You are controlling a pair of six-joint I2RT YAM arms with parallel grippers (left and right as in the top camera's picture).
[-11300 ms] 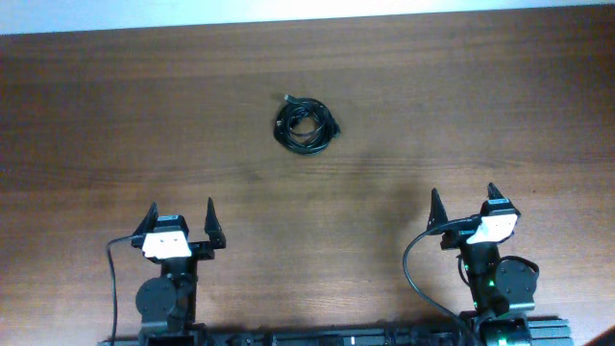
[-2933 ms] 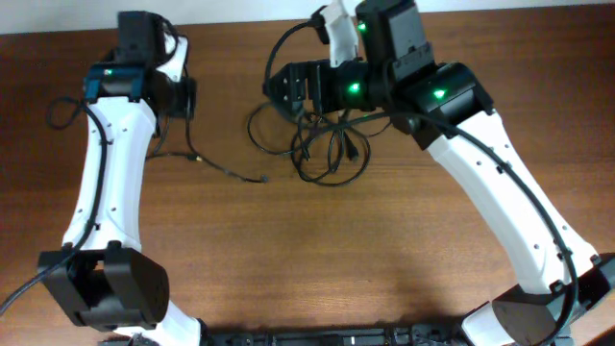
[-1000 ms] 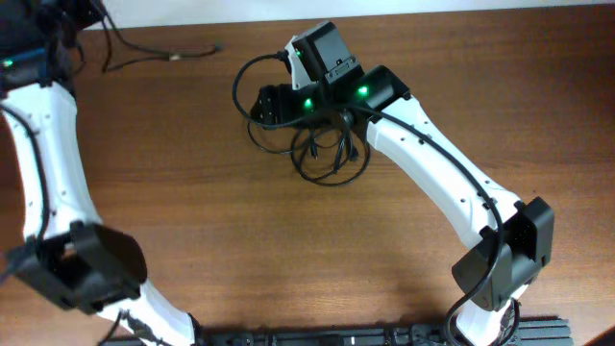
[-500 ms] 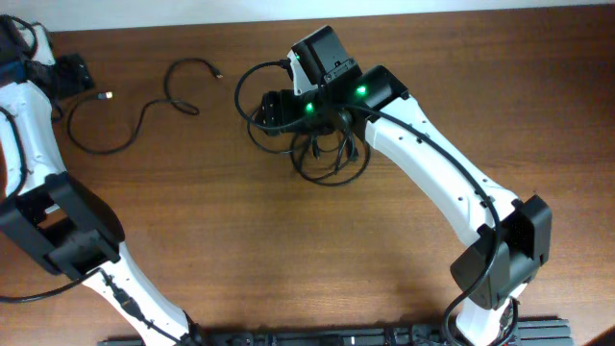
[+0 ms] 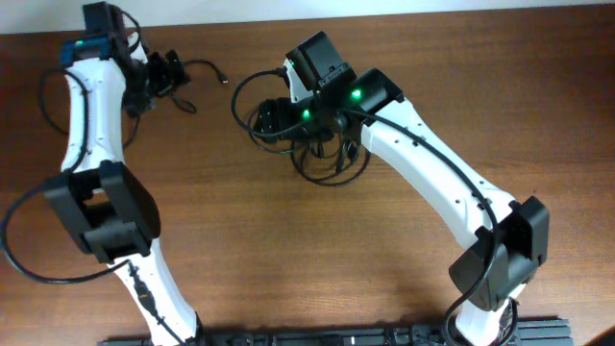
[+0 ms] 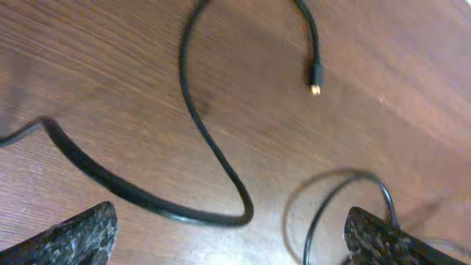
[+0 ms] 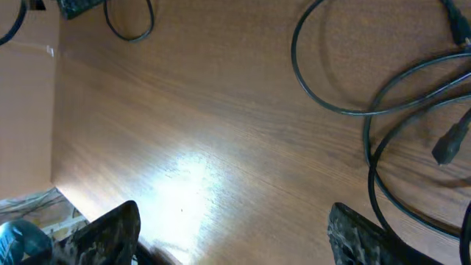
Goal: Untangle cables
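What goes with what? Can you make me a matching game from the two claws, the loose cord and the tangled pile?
1 left gripper
2 right gripper
3 loose cable
4 tangled cables

A heaped, overlapping loops
B open over bare table
C open over one strand
D lying alone, plug end showing

Pairs: 1-C, 2-B, 3-D, 4-A.
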